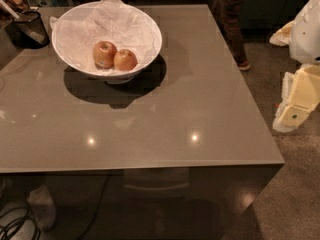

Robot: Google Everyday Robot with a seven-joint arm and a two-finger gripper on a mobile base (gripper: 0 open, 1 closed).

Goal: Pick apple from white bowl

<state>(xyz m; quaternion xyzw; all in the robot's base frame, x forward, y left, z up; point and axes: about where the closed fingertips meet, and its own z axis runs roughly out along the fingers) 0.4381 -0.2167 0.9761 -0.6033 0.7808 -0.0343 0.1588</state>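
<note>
Inside white bowl [158,40], paler apple [104,54] adjoins apple [125,60]; pincer [292,115] well apart at right.

There is one table [150,129]. On it stand one white bowl [149,58] and one dark mesh cup [30,31]. The bowl holds one sheet of crinkled paper [115,19] and two apples: one smaller red apple [125,60] and one larger patchy apple [104,54]. One gripper [290,116] hangs at the right, off the table. One person [232,19] stands behind the table.
</note>
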